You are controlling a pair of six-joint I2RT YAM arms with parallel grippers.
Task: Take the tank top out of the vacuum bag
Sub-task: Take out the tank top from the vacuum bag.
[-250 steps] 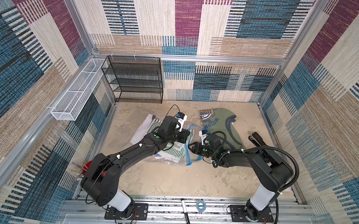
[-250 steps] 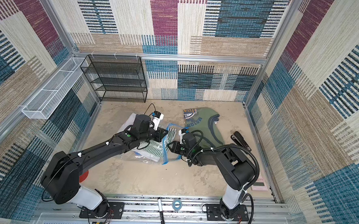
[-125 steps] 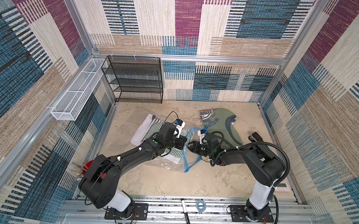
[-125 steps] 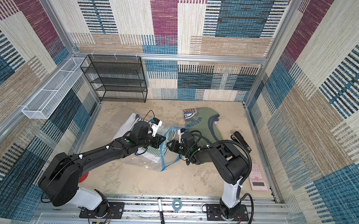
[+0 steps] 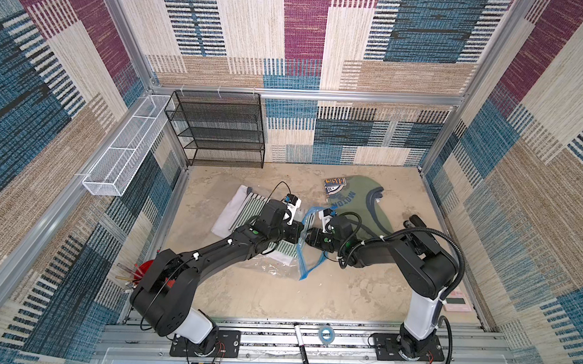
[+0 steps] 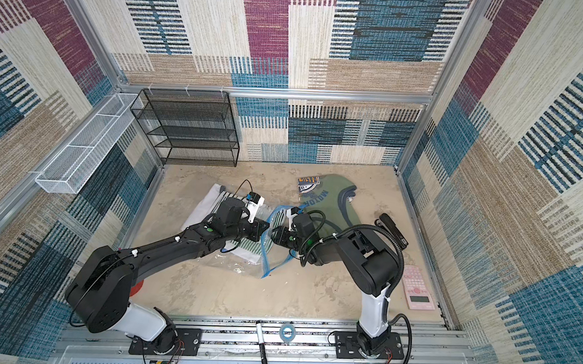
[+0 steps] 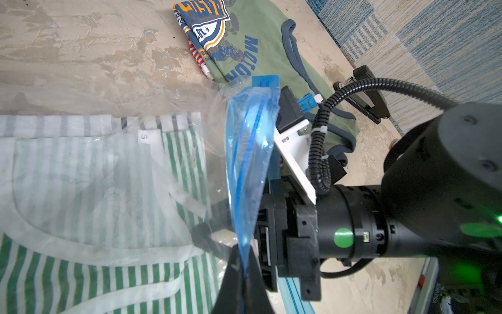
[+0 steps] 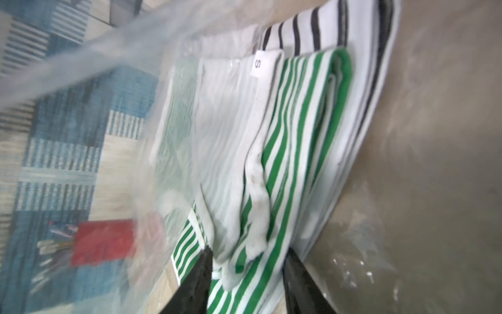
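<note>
The tank top (image 8: 288,152) is soft, light cloth with green and white stripes. It is folded flat inside the vacuum bag (image 5: 272,262), which lies on the worktop (image 5: 260,301). The cloth will flop and stretch, so take its thick folded edge near the bag's mouth. The bag is thin, clear, crinkly and slippery, with a stiffer blue zip strip (image 7: 252,141). Your left end effector (image 7: 241,258) is clamped on that strip and holds the mouth up. Your right end effector (image 8: 248,251) is inside the bag, jaws partly apart at the cloth's edge.
</note>
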